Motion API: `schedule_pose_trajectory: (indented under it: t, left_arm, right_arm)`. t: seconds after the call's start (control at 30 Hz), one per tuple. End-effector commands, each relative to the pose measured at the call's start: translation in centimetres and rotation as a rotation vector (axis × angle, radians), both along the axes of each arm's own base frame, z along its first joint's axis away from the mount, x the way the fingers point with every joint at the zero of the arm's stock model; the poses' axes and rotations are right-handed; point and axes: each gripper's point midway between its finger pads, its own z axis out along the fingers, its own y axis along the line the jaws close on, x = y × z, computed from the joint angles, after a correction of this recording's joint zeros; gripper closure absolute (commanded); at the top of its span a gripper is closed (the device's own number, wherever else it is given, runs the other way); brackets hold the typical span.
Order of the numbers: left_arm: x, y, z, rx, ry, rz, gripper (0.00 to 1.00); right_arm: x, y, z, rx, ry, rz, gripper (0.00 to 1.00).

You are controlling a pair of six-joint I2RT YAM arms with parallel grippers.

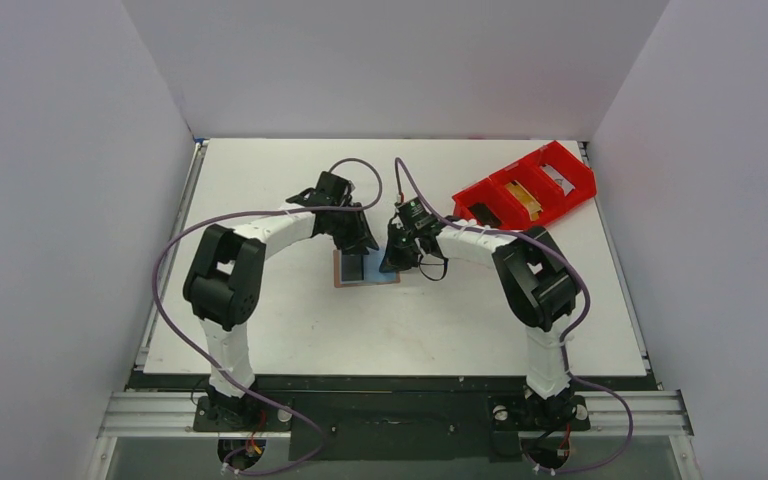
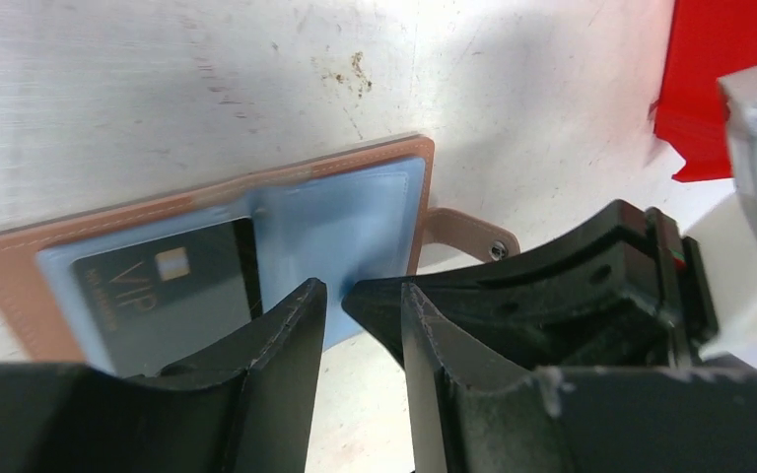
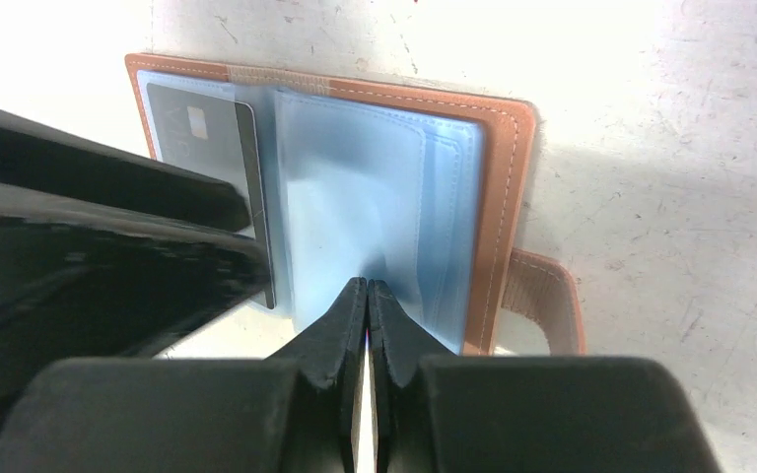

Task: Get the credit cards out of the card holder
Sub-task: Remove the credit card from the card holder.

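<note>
The white table [image 1: 260,330] fills the floor of the white-walled booth. The two arms bend in from either side, the left arm [image 1: 225,270] and the right arm [image 1: 535,275], and their tips meet near the middle of the table. At the far right a red tray [image 1: 525,190] sits askew, well apart from them.

Between the two tips lies the card holder [image 2: 207,202]. It is open flat with its blue faces up, and its long axis runs left to right across the table. In both wrist views its tan tab [image 3: 542,296] sticks out from the right-hand short end. A dark card [image 2: 158,286] marked VIP sits in the opposite half.

The left gripper [image 2: 360,301] is above the far edge of the holder, just beside the card. Its jaws stand partly spread, and I cannot tell whether they touch the card. The right gripper [image 3: 367,288] has its jaws pressed together, pinching a pale blue leaf of the holder that rises blurred at their tips.
</note>
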Motion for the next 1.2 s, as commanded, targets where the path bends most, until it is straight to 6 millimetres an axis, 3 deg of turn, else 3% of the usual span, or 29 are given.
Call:
schedule_pose_trajectory:
  t: [0.0,0.2,0.33,0.77,0.93,1.07,1.17]
  left_arm:
    - [0.6,2.0,2.7,0.018,-0.080,0.002,0.69]
    - [-0.2,2.1,0.5,0.049,-0.034,-0.014,0.90]
    - [-0.6,1.7,-0.5,0.059,-0.017,-0.027,0.98]
    - [-1.2,-0.5,-2.9,0.061,0.032,-0.047,1.00]
    - [-0.4,-0.6,-1.4,0.040,0.005,-0.041,1.00]
    - [0.3,0.7,1.7,0.029,-0.056,-0.018,1.00]
    - [0.2,2.6,2.5,0.064,-0.076,-0.002,0.98]
  right_arm:
    - [0.7,-1.0,-0.6,-0.030,-0.020,-0.043,1.00]
    - [1.2,-0.6,0.5,-0.014,-0.035,-0.045,1.00]
    - [1.5,-0.6,1.4,0.000,-0.042,-0.043,1.00]
    - [2.5,0.1,3.9,0.066,-0.061,-0.026,1.00]
    - [2.4,0.6,3.6,0.075,-0.048,-0.015,1.00]
    - [2.3,0.6,3.2,0.075,-0.039,-0.011,1.00]
    - [2.4,0.8,3.4,0.080,-0.041,-0.008,1.00]
